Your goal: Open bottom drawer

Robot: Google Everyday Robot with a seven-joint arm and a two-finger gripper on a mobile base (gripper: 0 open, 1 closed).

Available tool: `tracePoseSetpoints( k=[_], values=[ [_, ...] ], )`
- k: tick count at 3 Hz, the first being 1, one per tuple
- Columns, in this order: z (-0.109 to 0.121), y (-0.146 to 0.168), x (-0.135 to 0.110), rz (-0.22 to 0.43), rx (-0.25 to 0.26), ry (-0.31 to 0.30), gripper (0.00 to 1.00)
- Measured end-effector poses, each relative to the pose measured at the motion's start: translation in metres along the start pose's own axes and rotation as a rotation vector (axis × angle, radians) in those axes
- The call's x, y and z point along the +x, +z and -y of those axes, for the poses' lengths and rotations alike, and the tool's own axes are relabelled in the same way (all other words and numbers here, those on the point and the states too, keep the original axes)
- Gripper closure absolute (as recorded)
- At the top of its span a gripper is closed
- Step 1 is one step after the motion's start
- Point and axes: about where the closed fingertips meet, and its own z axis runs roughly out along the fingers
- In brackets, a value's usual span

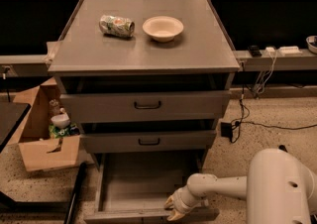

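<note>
The bottom drawer stands pulled well out from the grey cabinet, its bare inside in view below the middle drawer and top drawer. The hand sits at the drawer's front edge, right of centre; it is open. On the surface a can lies on its side beside a bowl.
</note>
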Motion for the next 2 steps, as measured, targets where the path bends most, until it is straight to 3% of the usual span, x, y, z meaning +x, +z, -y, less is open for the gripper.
tracePoseSetpoints(
  k=[1, 2],
  values=[
    [0.0000, 0.0000, 0.0000, 0.000, 0.000, 0.000, 0.08],
    [0.0000, 0.0000, 0.0000, 0.000, 0.000, 0.000, 0.00]
  ],
)
